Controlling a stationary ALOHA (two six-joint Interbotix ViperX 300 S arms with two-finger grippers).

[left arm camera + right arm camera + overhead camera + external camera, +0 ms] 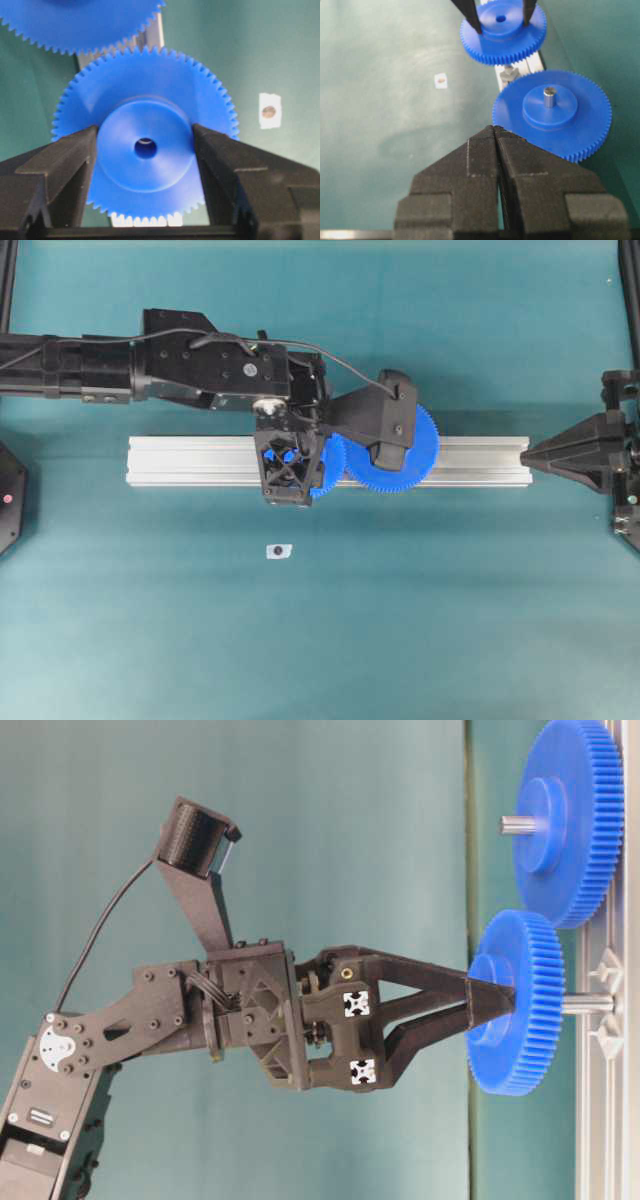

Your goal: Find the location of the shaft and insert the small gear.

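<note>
My left gripper (490, 1002) is shut on the raised hub of the small gear (520, 1005), one finger (75, 170) on each side of the hub. The gear (145, 90) is centred over the shaft (586, 1004), which shows as a short silvery peg between the gear's back and the rail, flanked by two diamond-shaped pieces (606, 966). The gear stands a small gap off the rail. A light glint shows inside its centre hole. In the overhead view the left gripper (290, 468) hides most of the gear (332, 472). My right gripper (495, 129) is shut and empty.
The larger blue gear (552, 112) with its grey pin (549, 96) sits on the aluminium rail (480, 462) beside the small gear, their teeth close together. A small white sticker (278, 551) lies on the green mat in front of the rail. The right gripper (527, 453) rests at the rail's right end.
</note>
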